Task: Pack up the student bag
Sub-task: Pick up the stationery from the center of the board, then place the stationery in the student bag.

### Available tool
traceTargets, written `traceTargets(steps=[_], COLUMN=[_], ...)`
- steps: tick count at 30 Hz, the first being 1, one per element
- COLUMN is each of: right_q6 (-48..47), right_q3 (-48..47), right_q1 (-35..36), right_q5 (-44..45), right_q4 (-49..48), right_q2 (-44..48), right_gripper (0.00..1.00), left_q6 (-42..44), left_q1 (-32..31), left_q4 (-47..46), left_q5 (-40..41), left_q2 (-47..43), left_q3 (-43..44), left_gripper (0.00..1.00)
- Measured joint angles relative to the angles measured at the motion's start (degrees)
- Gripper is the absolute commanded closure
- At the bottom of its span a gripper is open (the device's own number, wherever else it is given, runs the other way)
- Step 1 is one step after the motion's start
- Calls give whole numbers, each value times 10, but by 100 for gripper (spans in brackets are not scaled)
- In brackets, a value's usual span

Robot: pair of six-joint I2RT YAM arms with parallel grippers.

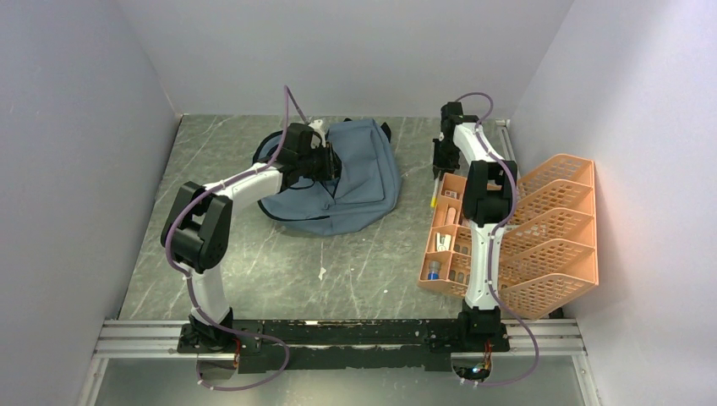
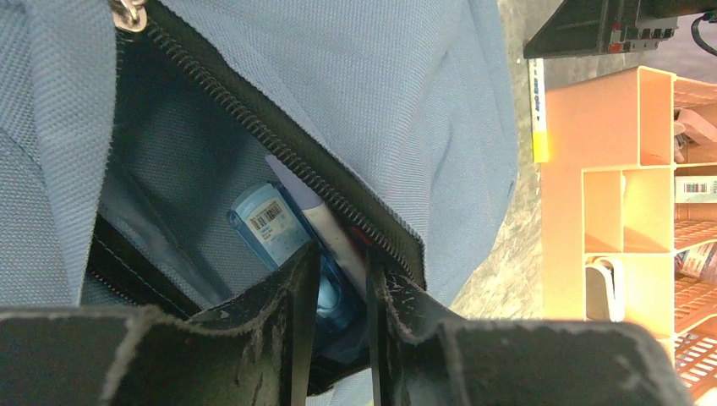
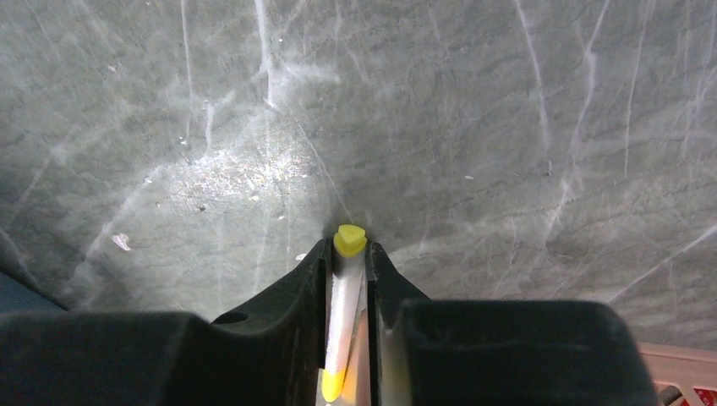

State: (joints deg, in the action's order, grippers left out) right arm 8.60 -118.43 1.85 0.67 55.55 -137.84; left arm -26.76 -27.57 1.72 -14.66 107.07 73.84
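Slate-blue fabric slumped at the far middle of the counter (image 1: 279, 279): that is the student bag (image 1: 363, 182), its long axis running roughly left to right. Its unzipped mouth faces left, toward the left arm. The left fingers (image 2: 279, 313) sit narrow at that mouth, part open. A blue tube (image 2: 270, 224) lies inside.

The right fingers (image 3: 287, 304) are clamped narrow on a white pen (image 3: 345, 288) with yellow ends, just beside the far-left corner of the orange organiser (image 1: 554, 228). The pen's long axis runs across those fingers, flat on the counter. From there the bag lies to the left across bare counter. I'd judge the pen must travel left over the bag and tilt to match the slanting zip line.
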Motion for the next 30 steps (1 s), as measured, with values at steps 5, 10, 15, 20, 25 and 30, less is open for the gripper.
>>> traceTargets(steps=[5,10,15,20,25,30], right_q6=[5,7,17,33,57,86], right_q3=[13,43,99,144,193,227], right_q1=[-1,-1,5,24,72,139], right_q5=[-8,-31,-64,-84,-87,-151], right_q4=[-14,-49,-103,-162,-231,-302], right_q2=[5,23,70,154,256,316], right_gripper=[95,100,100,100,100,100], left_q6=[0,4,10,15,25,46], left_q1=[0,0,0,0,1,3], left_q4=[2,6,28,53,61,55], left_q5=[1,15,50,115,146,118], left_q2=[0,-4,-34,-117,-226,-310], left_q3=[0,0,0,-13,-33,-93], left_gripper=[66,57,51,46,41,38])
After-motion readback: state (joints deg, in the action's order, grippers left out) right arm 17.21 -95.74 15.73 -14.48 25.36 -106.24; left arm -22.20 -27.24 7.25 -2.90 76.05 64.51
